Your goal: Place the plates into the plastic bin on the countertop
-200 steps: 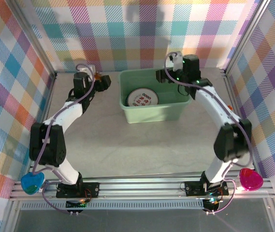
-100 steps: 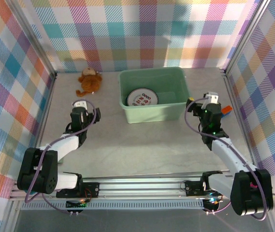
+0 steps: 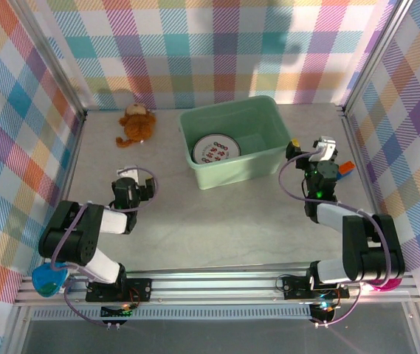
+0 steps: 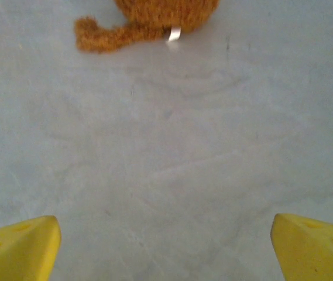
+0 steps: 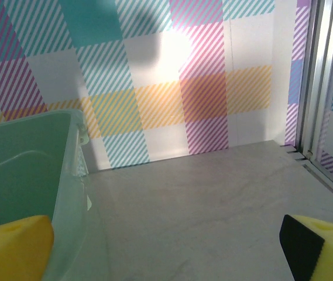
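The pale green plastic bin [image 3: 263, 151] stands at the back middle of the grey countertop [image 3: 217, 221], slightly skewed. One white plate [image 3: 215, 149] with a dark rim and red marks lies flat in its left half. My left gripper [image 3: 128, 174] sits low over the counter, left of the bin, open and empty [image 4: 166, 252]. My right gripper [image 3: 311, 150] is just right of the bin, open and empty [image 5: 166, 252], with the bin's wall [image 5: 20, 170] beside its left yellow fingertip [image 5: 14, 246].
A brown plush monkey [image 3: 136, 124] lies at the back left, ahead of the left gripper [image 4: 154, 17]. A small orange object [image 3: 346, 167] rests by the right rail. Plaid walls and aluminium rails frame the counter.
Both arms have drawn back from the far end of the counter and folded low. The bin has turned slightly, its right end further back.
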